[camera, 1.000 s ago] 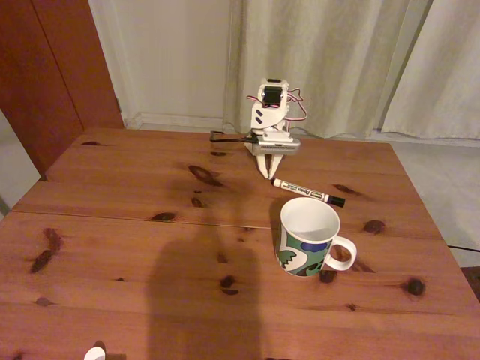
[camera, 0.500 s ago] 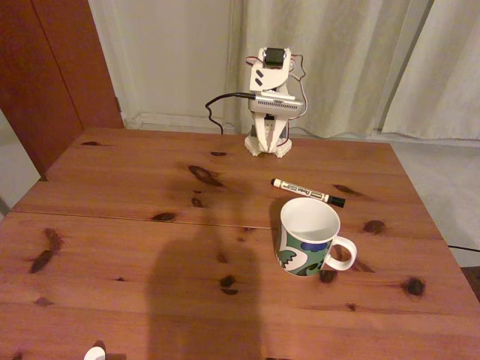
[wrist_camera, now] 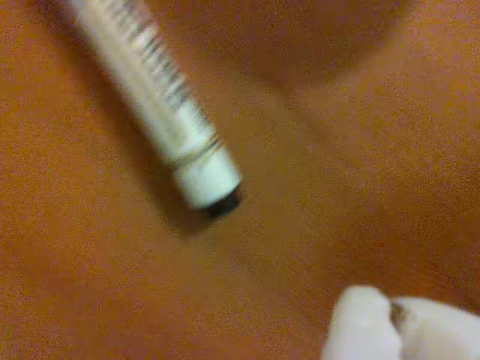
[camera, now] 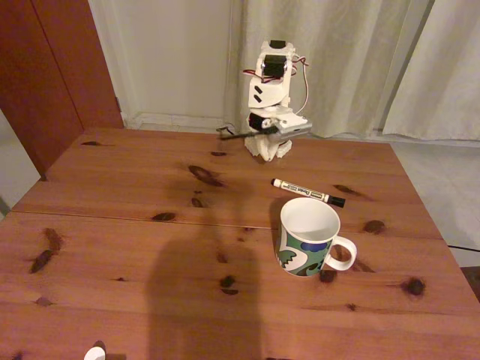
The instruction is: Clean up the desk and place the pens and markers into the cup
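Desk (camera: pixel 112 240): reddish-brown wood, dark knots, one seam across.
Arm (camera: pixel 271 97): white, folded at the far edge of the desk, by the curtains.
Cup (camera: pixel 307 237): white mug, green and blue pattern, upright, handle to the right in the fixed view.
Marker (camera: pixel 307 193): white, black cap, lying flat just behind the cup, apart from it.
Gripper (wrist_camera: pixel 394 319): white tips at the wrist view's lower edge, close together, holding nothing; blurred.

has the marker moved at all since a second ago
No. In the fixed view the marker lies on the desk just behind the cup, at the same angle and spot as before, black cap toward the right.
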### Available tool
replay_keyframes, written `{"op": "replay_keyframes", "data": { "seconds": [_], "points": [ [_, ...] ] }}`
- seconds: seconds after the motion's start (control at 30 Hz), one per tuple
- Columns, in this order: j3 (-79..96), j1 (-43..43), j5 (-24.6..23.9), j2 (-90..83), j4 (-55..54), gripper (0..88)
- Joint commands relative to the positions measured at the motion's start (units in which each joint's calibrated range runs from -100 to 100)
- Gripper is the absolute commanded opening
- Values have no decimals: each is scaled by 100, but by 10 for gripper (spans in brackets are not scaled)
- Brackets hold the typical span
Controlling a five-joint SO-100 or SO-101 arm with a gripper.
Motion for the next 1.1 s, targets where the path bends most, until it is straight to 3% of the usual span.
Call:
{"op": "replay_keyframes", "data": {
  "seconds": [0.0,0.17,0.47,0.7,1.07],
  "points": [
    [-283,-124,481,23,321,6],
    [-292,-446,858,180,570,6],
    [-382,-985,827,768,484,6],
    [-878,-1299,355,1678,475,6],
    [-463,-1339,271,2216,-1254,7]
  ]
}}
